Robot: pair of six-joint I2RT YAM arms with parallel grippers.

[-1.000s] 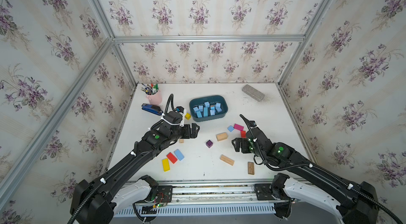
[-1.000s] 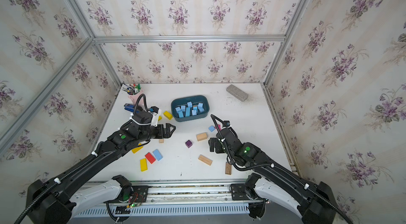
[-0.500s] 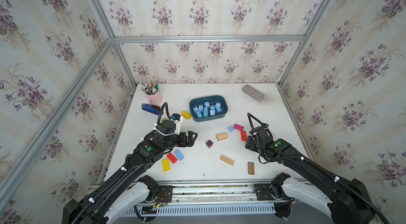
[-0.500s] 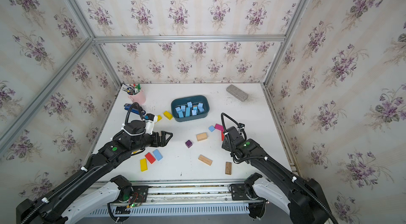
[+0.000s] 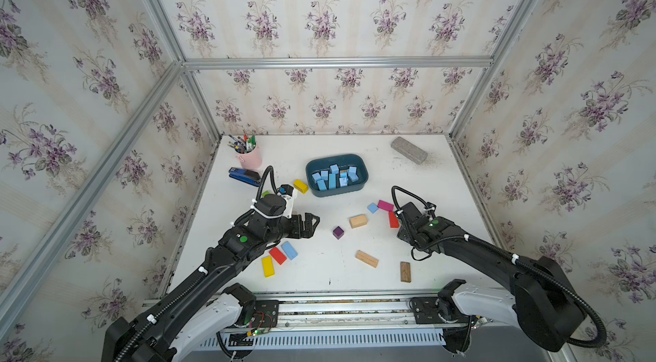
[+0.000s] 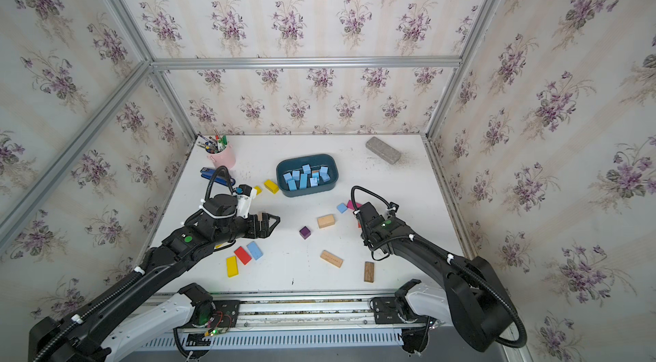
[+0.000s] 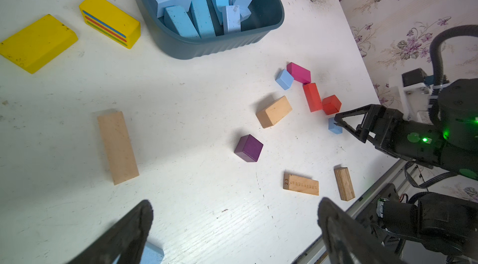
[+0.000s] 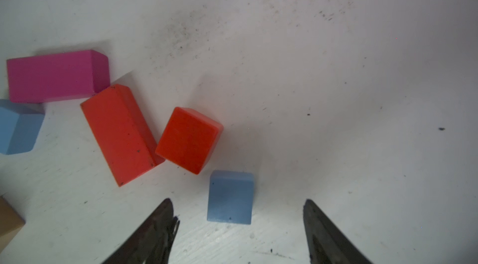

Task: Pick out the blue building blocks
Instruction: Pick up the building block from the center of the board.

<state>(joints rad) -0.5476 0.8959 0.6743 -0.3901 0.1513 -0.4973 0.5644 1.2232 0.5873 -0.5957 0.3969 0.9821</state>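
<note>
Several blue building blocks [image 5: 335,177] lie in a teal bin [image 5: 362,184] at the back middle in both top views. A loose blue cube [image 8: 231,196] sits on the table between the open fingers of my right gripper [image 8: 239,207], touching neither, with a red cube [image 8: 188,139] close by. The left wrist view shows this gripper [image 7: 336,121] low over that cube [image 7: 333,126]. Another blue cube [image 5: 372,207] rests beside a pink block [image 5: 385,205]. My left gripper [image 5: 314,227] hovers open and holds nothing, near a blue brick [image 5: 289,250].
A pink pen cup [image 5: 250,158] and a dark blue stapler [image 5: 243,175] stand at the back left, a grey brick [image 5: 408,149] at the back right. Yellow [image 5: 268,266], red [image 5: 277,255], purple [image 5: 338,232] and plain wood [image 5: 367,258] blocks lie scattered.
My right gripper has swung right and come down round the blue cube, its jaws narrowing. My left arm has drawn back a little toward the front, still open.
</note>
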